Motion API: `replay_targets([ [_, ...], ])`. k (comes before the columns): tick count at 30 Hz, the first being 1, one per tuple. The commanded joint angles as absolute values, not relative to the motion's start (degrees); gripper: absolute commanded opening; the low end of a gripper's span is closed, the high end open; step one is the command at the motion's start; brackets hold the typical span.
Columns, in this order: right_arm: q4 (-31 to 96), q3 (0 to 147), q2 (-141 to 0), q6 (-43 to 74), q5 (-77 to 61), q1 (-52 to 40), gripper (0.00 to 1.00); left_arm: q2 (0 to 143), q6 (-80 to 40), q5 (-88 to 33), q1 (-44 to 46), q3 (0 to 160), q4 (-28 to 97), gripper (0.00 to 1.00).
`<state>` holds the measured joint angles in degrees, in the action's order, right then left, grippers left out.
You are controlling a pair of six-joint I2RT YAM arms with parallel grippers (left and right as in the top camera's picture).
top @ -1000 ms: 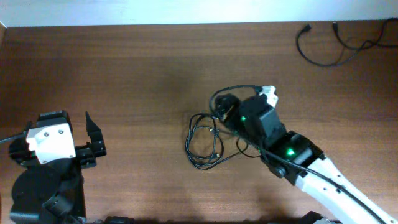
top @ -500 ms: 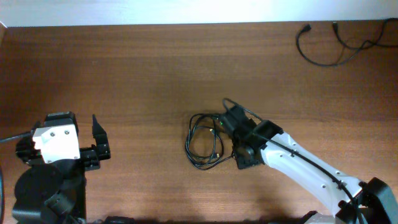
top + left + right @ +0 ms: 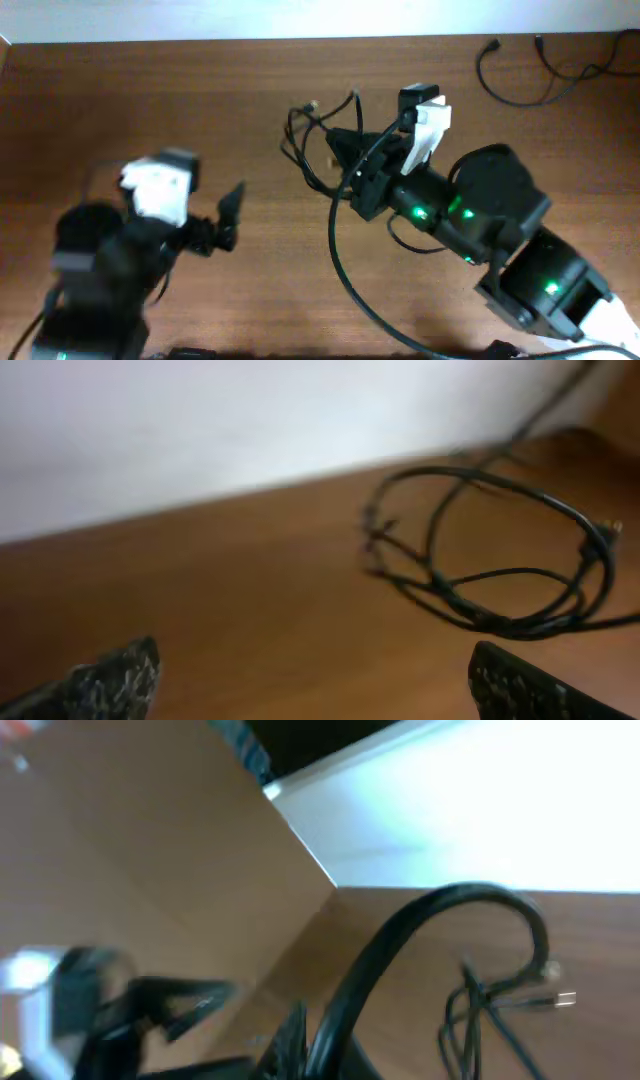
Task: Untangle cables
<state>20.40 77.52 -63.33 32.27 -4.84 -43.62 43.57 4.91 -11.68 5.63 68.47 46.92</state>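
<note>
The cables point(image 3: 310, 130) are a small tangle of thin black cords, lifted off the brown table toward the back centre. My right gripper point(image 3: 342, 152) is shut on a strand of them, raised high and pointing left. In the right wrist view a black strand point(image 3: 420, 940) arcs up from the shut gripper point(image 3: 322, 1042), and the rest of the bundle point(image 3: 480, 1010) dangles to the right with small metal plug ends. My left gripper point(image 3: 228, 212) stands open to the left of the bundle. In the left wrist view the cable loops point(image 3: 500, 565) hang ahead and to the right of the open gripper point(image 3: 315, 685).
A separate loose black cord point(image 3: 520, 82) lies at the table's back right corner. A thicker black cable point(image 3: 338, 262) trails from the right arm down to the front edge. A white wall point(image 3: 250, 18) borders the table's far edge.
My right gripper has shut on the bundle and lifted it off the table toward the back. The left arm has swung right toward the middle, jaws still open.
</note>
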Motion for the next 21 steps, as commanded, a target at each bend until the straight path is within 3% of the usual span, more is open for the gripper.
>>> replay_targets([
  [1,23.1,82.3,-63.2,25.5,-5.9,-43.8,0.04,58.2,5.8,-39.4,5.5,68.4,44.2,0.99],
  [2,23.6,82.8,-63.2,23.7,-5.6,-43.8,0.04,63.6,7.4,-50.7,5.5,68.4,41.6,0.99],
  [5,23.6,82.8,-63.2,22.7,-5.3,-43.7,0.04,77.8,8.7,-65.5,5.6,68.4,36.6,0.99],
  [7,23.6,82.8,-63.2,22.7,-3.2,-43.0,0.04,83.5,16.9,-79.6,5.6,68.4,36.4,0.99],
  [21,23.7,91.1,-63.7,17.3,-0.3,-41.6,0.04,83.9,17.7,-70.3,12.8,68.6,29.6,0.99],
])
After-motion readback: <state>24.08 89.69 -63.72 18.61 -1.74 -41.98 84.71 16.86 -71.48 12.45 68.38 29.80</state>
